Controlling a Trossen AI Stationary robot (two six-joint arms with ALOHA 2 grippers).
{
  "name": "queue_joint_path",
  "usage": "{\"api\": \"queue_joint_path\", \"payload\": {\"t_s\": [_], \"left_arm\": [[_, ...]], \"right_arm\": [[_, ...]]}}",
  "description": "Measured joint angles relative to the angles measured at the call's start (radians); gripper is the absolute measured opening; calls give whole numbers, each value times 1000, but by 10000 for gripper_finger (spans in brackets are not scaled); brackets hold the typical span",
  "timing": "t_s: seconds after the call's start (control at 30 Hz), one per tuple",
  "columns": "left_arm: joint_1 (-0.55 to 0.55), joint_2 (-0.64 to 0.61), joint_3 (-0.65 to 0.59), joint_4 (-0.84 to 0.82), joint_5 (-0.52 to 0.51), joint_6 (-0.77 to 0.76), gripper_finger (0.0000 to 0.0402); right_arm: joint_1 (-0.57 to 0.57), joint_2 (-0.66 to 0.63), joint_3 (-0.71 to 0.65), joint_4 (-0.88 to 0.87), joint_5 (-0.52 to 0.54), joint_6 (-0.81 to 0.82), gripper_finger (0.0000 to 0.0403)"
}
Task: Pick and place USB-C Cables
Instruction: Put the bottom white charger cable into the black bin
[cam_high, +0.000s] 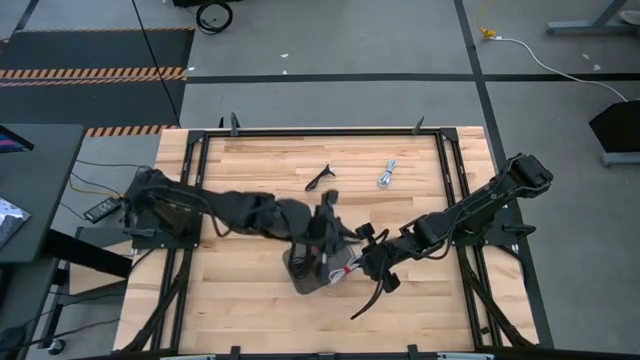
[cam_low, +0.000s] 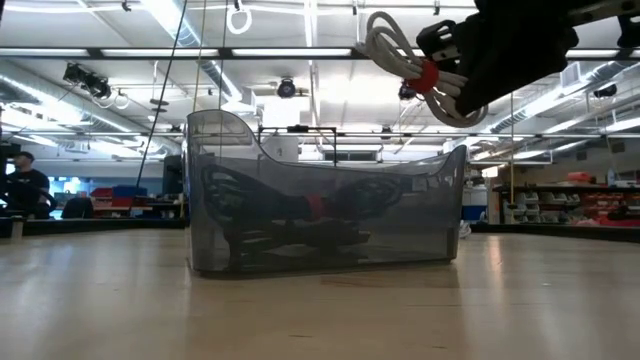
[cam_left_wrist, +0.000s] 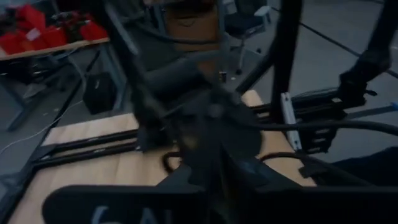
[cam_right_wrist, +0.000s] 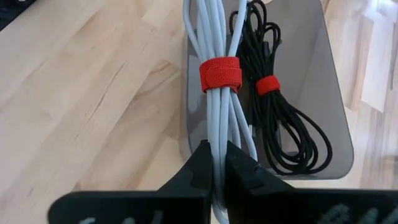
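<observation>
The right gripper (cam_right_wrist: 217, 163) has its jaws clamped on a white cable bundle (cam_right_wrist: 219, 106) with a red band, held above the grey tray (cam_right_wrist: 323, 93) a little in front of the desk's middle, its long axis running along the tray's length. A black bundle (cam_right_wrist: 280, 118) lies inside, parallel. The left gripper (cam_high: 322, 232), over the tray, has its jaws nearly shut.

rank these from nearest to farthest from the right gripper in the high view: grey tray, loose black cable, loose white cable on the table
From the right gripper, holding a white cable:
1. Grey tray, directly beside it, toward the left arm.
2. Loose white cable, far side of the table.
3. Loose black cable, also far side; nearly tied with the white one.
</observation>
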Motion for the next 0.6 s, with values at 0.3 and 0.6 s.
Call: {"api": "queue_joint_path", "payload": {"t_s": [0.3,0.6], "left_arm": [[98,-120,-24,-32,32,-4,14],[114,-352,-467,403,73,-54,12]], "right_arm": [[0,0,0,22,0,0,18],[0,0,0,12,0,9,18]]}}
